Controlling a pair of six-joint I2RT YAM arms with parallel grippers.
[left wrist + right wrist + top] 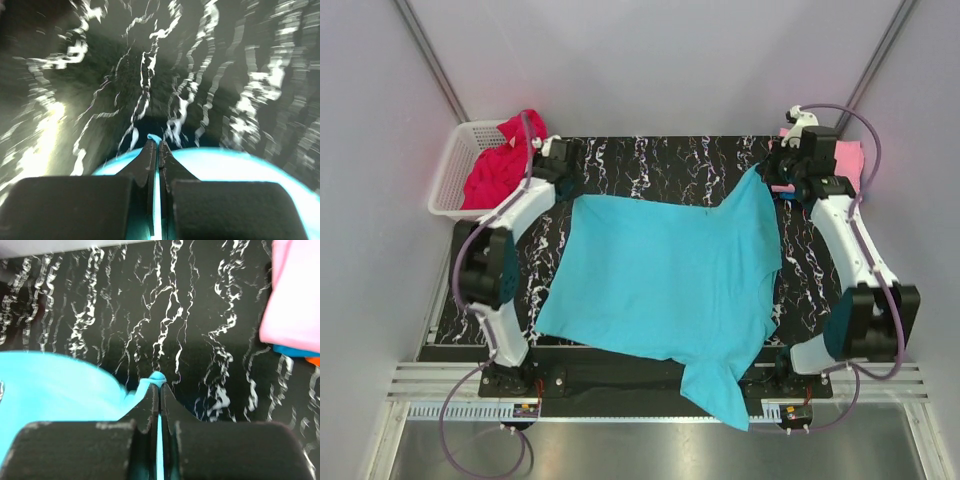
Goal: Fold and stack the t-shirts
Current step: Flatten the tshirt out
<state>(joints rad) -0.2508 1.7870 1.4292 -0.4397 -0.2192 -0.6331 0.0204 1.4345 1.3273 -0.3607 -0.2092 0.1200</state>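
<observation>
At ten o'clock the white lattice basket (pixel 448 172) holds a crumpled magenta-red shirt (pixel 500 170). My left gripper (pixel 156 146) is clamped on the far-left corner of the turquoise t-shirt (pixel 670 280), spread mid-mat; my right gripper (pixel 159 383) pinches its far-right corner. I'd move both arms together, evenly taut, so the soft, limp cloth lies wrinkle-free on the glossy marbled mat (pixel 650 160). A folded pink shirt (pixel 850 157) sits at two o'clock.

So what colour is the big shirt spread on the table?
The t-shirt is turquoise, clearest in the top view.
</observation>
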